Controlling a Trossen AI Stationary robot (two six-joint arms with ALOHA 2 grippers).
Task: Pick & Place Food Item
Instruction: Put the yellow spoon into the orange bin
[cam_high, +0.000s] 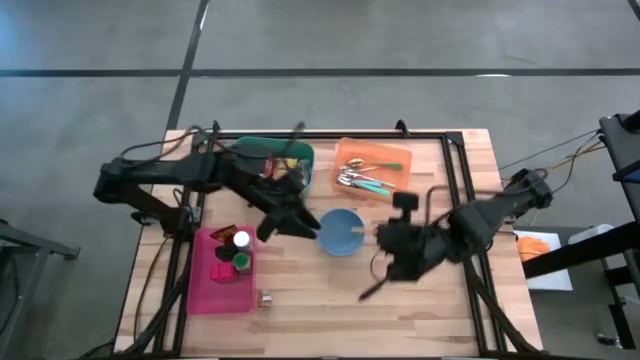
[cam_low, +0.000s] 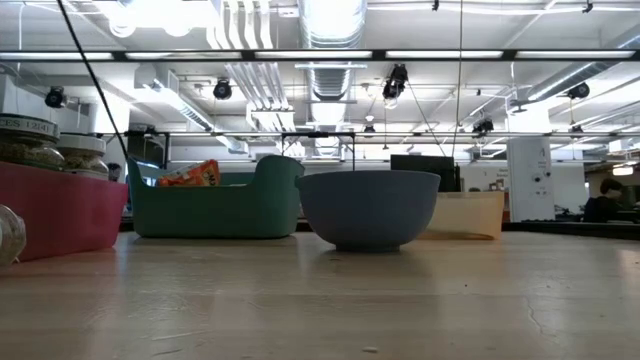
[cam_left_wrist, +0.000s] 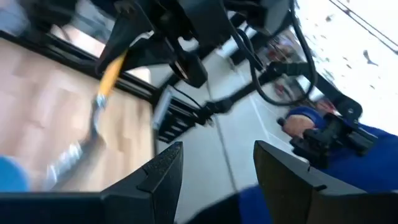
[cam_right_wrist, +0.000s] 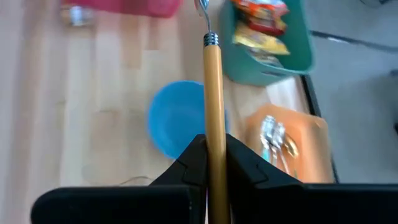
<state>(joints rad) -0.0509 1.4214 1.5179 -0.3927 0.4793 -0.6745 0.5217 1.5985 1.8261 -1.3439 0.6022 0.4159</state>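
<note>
A: where's the utensil (cam_right_wrist: 213, 106)?

B: right gripper (cam_right_wrist: 211, 163) has it, fingers clamped on the yellow wooden handle. In its wrist view the long axis runs straight out from the jaws, metal ferrule at the far end, pointing over the blue bowl (cam_right_wrist: 177, 118) toward the green bin (cam_right_wrist: 273, 46)

A: head of it?

B: cut off at the frame edge, can't tell what kind of utensil. From overhead the right arm covers most of it, only a light tan sliver shows

A: left side?

B: left gripper (cam_left_wrist: 214, 171) sits just beside the bowl (cam_high: 340, 232), fingers apart, nothing between them. Its wrist view is blurred and mostly shows the other arm and floor

A: food items?

B: packets lie in the green bin (cam_high: 275, 158), labels too small to read. Orange tray (cam_high: 372, 166) holds spoons, pink bin (cam_high: 220, 272) holds jars. At table level the bowl (cam_low: 368, 208) hides most of the tray, and neither gripper shows there
</note>
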